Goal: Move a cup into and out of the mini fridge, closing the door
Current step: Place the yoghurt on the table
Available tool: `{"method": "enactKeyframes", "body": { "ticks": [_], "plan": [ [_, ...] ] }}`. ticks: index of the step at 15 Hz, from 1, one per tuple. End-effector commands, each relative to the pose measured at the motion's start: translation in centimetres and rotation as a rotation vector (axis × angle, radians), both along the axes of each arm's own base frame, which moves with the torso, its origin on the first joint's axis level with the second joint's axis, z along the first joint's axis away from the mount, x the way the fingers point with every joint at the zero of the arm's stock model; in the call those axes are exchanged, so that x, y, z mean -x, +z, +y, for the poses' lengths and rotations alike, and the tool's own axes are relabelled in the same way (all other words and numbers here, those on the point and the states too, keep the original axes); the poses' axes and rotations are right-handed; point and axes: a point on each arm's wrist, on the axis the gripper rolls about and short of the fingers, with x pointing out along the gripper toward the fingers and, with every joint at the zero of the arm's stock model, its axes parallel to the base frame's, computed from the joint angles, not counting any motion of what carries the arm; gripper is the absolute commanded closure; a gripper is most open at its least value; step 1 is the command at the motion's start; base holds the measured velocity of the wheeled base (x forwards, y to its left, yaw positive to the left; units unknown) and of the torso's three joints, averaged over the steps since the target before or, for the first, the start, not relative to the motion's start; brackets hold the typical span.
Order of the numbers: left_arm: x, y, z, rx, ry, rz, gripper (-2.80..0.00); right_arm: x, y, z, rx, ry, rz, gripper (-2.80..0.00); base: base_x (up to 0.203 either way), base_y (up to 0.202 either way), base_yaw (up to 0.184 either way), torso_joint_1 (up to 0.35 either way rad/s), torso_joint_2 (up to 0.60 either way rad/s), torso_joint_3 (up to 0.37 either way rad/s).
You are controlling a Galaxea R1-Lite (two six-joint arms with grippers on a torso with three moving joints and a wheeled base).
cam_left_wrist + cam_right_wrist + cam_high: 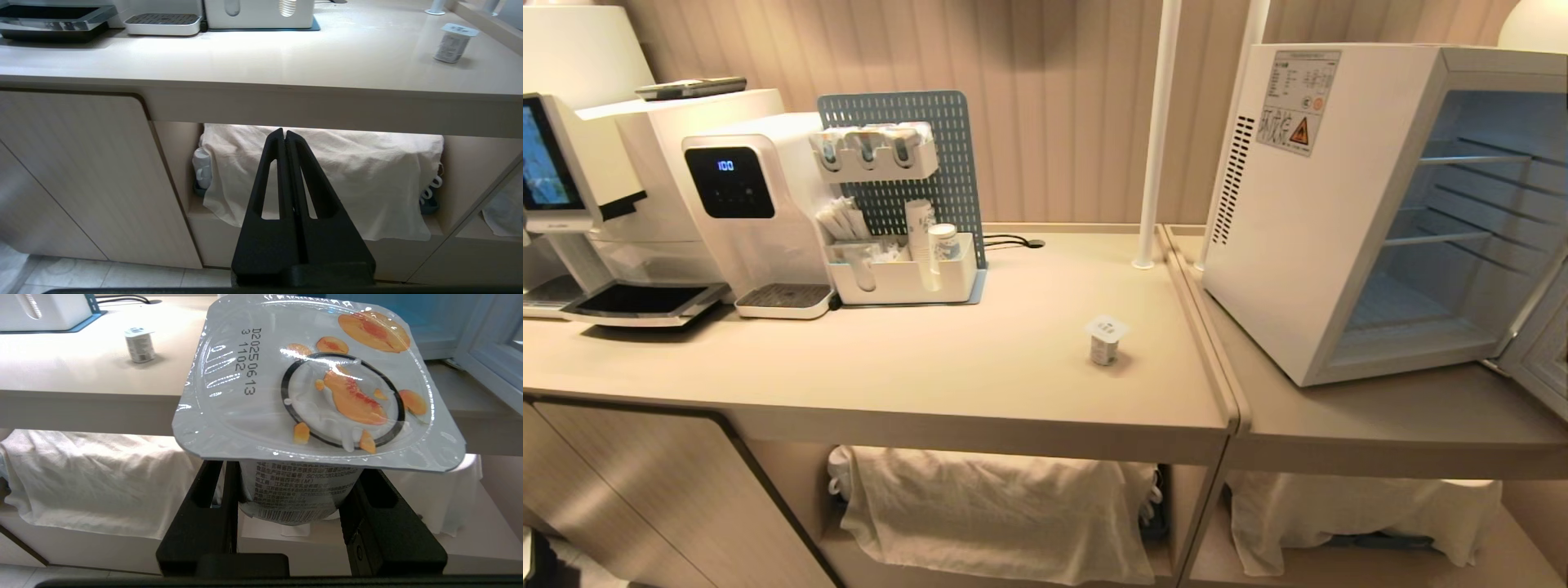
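White fridge: the mini fridge (1307, 245) stands open on my bench (980, 359).
Right tool (292, 498): grasping a peach cup (314, 384).
Left tool (284, 136): clenched, empty.

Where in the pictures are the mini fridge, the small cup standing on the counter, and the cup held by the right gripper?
mini fridge (1282, 269): head view, on its white side wall.
small cup on the counter (1105, 338): head view, on its body under the lid.
held cup (318, 388): right wrist view, on its foil lid.

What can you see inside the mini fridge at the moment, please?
Inside the mini fridge, door open, only bare wire shelves and an empty floor show; the far right of the interior is out of frame.
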Motion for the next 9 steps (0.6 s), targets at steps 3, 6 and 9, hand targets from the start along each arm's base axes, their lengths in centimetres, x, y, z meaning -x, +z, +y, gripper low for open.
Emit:
{"method": "enactKeyframes", "body": {
  "ticks": [3, 6, 9],
  "plan": [
    [0.01, 0.02, 0.00, 0.000, 0.000, -0.002, 0.00, -0.01, -0.01, 0.00, 0.003, 0.001, 0.003, 0.00, 0.000, 0.193, 0.002, 0.003, 0.00, 0.000],
    [0.00, -0.02, 0.00, 0.000, 0.000, 0.000, 0.00, -0.01, -0.01, 0.00, 0.001, 0.001, 0.003, 0.00, 0.000, 0.195, 0.002, 0.001, 0.00, 0.002],
    [0.00, 0.00, 0.00, 0.000, 0.000, 0.000, 0.00, -0.01, -0.01, 0.00, 0.001, 0.001, 0.003, 0.00, 0.000, 0.194, 0.002, 0.003, 0.00, 0.003]
  ]
}}
